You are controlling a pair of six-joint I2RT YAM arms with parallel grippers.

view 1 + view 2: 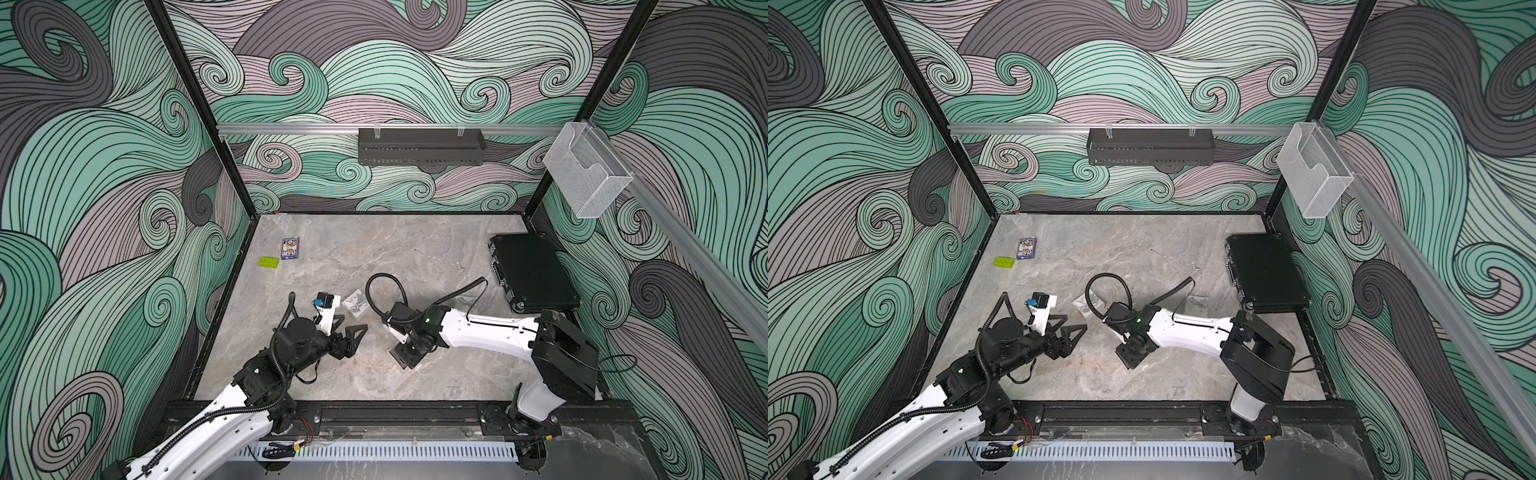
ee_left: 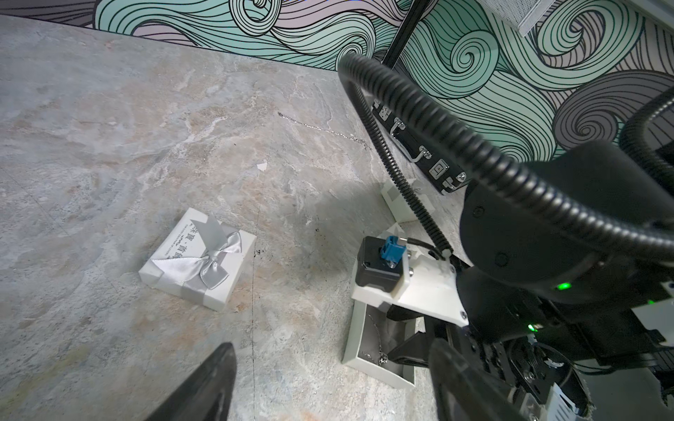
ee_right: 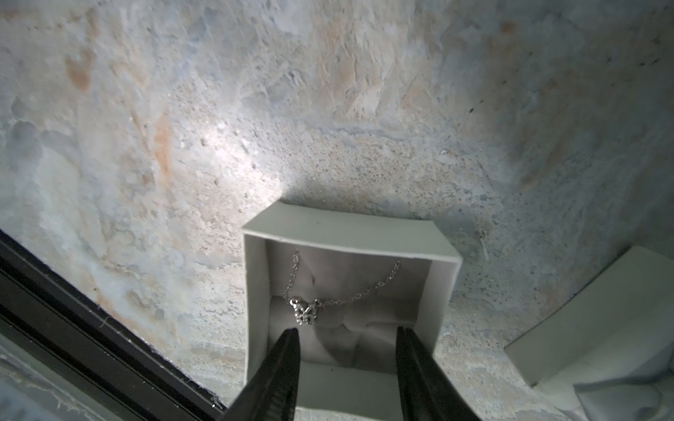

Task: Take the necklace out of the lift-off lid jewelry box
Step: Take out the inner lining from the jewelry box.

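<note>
The thin silver necklace (image 3: 305, 313) lies on the grey cushion of the open white cardboard box (image 3: 350, 226), near-centre on the marbled desk (image 1: 332, 257), pendant towards the right claw (image 3: 346, 331), chain fanning away in a V, long axis crosswise to its fingers. That claw hangs released, empty; I'd centre on the pendant, pinch, lift straight. Left claw (image 1: 351, 328) spread, holding nothing

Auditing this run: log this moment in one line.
lid: off | necklace: in open box | right pincer: open over box | left pincer: open, empty
</note>
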